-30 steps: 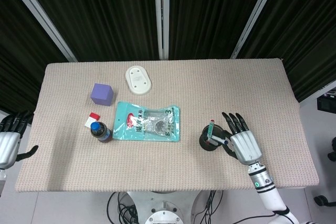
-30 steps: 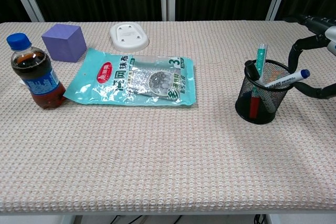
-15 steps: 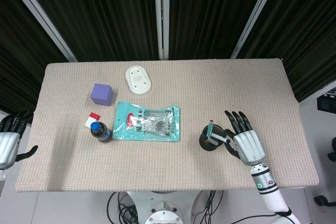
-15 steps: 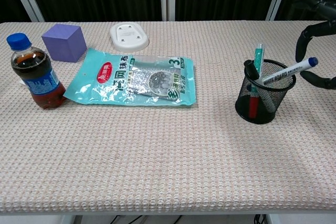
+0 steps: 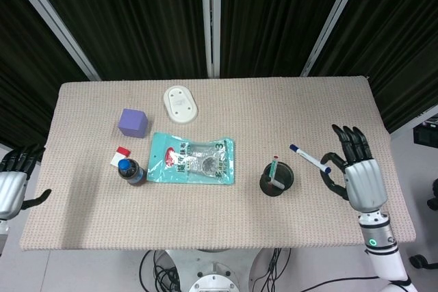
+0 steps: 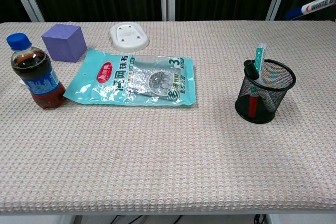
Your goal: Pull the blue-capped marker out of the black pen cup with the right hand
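My right hand [image 5: 358,172] is raised to the right of the black pen cup [image 5: 276,180] and pinches the blue-capped marker [image 5: 308,158] by one end. The marker hangs clear of the cup, level with its far tip pointing left. In the chest view only the marker [image 6: 313,6] shows, at the top right edge above the table; the hand itself is out of that frame. The mesh cup [image 6: 263,91] stands upright and still holds a green pen and other pens. My left hand [image 5: 14,181] hangs off the table's left edge, holding nothing.
A teal wipes packet [image 5: 192,159] lies mid-table, with a cola bottle [image 5: 129,171] at its left. A purple cube [image 5: 133,122] and a white oval case [image 5: 180,103] sit further back. A small red-and-white block [image 5: 120,155] lies beside the bottle.
My right hand has lifted and moved right, drawing the blue-capped marker fully out of the cup. The left hand has not moved.
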You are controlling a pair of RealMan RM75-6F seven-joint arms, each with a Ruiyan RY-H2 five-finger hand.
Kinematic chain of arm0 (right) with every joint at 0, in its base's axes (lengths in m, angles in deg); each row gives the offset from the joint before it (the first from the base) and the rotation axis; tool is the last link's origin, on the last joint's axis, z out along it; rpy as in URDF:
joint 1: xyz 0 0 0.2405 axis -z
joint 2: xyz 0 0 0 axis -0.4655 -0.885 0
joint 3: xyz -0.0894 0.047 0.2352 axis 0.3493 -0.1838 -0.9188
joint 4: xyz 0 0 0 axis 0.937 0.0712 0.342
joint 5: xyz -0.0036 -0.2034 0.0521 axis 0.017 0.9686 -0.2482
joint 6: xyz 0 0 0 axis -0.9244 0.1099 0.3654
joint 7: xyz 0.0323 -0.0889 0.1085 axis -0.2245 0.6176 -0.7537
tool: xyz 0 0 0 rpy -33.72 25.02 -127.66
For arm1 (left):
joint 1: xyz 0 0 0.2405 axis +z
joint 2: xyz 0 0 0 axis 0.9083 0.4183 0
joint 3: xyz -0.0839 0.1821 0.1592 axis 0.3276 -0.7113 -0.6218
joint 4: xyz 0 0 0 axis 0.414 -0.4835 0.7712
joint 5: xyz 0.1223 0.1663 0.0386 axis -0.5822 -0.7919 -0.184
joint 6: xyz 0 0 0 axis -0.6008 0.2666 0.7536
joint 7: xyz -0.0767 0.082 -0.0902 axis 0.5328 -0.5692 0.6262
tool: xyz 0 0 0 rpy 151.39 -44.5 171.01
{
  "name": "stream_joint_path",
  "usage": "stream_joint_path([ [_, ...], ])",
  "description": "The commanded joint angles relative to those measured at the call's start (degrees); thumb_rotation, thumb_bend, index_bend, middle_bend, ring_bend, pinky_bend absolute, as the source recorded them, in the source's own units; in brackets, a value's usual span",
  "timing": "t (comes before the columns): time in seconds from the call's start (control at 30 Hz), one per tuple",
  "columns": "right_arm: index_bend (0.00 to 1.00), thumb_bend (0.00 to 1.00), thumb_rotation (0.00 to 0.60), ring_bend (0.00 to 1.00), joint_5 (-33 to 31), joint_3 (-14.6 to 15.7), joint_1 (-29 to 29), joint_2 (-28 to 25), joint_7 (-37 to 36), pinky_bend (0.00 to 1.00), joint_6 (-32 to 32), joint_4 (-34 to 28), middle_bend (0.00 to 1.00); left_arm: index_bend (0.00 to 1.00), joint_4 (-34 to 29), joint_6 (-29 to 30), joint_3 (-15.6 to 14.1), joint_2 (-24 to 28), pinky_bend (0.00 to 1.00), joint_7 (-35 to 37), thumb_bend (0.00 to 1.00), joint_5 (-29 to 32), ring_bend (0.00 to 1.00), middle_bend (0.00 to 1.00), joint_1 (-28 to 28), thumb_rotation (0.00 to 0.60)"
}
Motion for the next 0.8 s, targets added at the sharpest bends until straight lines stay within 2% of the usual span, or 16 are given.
stream_joint_path([
  [0.03, 0.72, 0.32, 0.6, 0.0, -1.48, -1.37, 0.11, 1.08, 2.39, 0.0, -0.37, 4.51, 0.07, 0.09, 0.17, -0.19, -0.02, -0.12, 0.08, -0.04, 0.21, 0.07, 0.0, 0.03, -0.07, 0.6],
  [0.2, 0.72, 0.32, 0.6, 0.0, -2.86, -2.04, -2.34, 6.25, 3.64, 0.0, 2.47, 15.9, 0.07, 0.09, 0.42, -0.93, -0.18, -0.45, 0.08, -0.33, 0.21, 0.37, 0.0, 0.03, -0.25, 0.6],
  [0.37, 0.73, 0.32, 0.6, 0.0, -4.65, -1.48, -4.7, 11.69, 0.13, 0.0, 6.95, 27.4, 0.07, 0.09, 0.85, -2.09, -0.25, -0.79, 0.08, -0.65, 0.21, 1.14, 0.0, 0.03, -0.52, 0.6],
  [0.63, 0.73, 0.32, 0.6, 0.0, -5.33, 1.33, -5.61, 17.01, -5.84, 0.0, 11.18, 38.58, 0.07, 0.09, 1.63, -3.05, -0.22, -1.34, 0.08, -0.97, 0.21, 1.88, 0.0, 0.03, -0.81, 0.6],
  [0.8, 0.73, 0.32, 0.6, 0.0, -4.47, 3.06, -5.67, 18.86, -7.82, 0.0, 11.81, 42.41, 0.07, 0.09, 1.81, -3.23, -0.35, -1.5, 0.08, -1.08, 0.21, 1.91, 0.0, 0.03, -0.81, 0.6],
])
